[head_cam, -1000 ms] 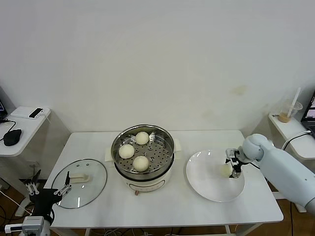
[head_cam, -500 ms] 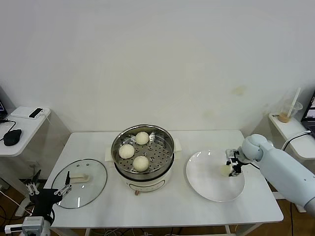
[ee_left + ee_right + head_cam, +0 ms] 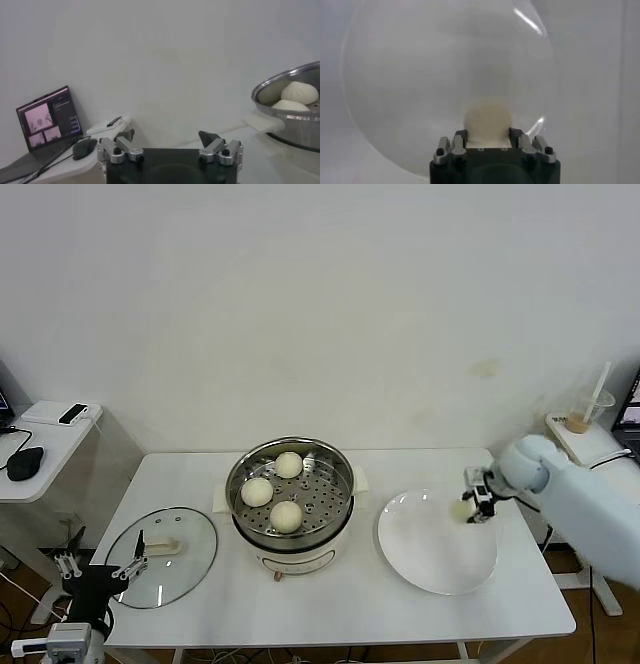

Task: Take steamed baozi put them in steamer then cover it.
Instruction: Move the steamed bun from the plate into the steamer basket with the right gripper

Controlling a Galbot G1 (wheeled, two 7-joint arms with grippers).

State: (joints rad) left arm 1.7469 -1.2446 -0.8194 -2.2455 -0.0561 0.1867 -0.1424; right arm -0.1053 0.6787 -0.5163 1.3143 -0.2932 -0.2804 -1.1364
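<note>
my right gripper (image 3: 473,509) is pinching one steamed baozi (image 3: 487,121) above the white plate's (image 3: 437,554) far edge — three more are sitting in the steamer (image 3: 290,484); my left gripper (image 3: 170,141) is waiting open by the cover (image 3: 162,555) on the table

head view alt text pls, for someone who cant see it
The right gripper holds the fourth baozi just above the white plate at the table's right. Three baozi sit in the open steamer at centre; the glass cover lies at left, beside the idle left gripper.
</note>
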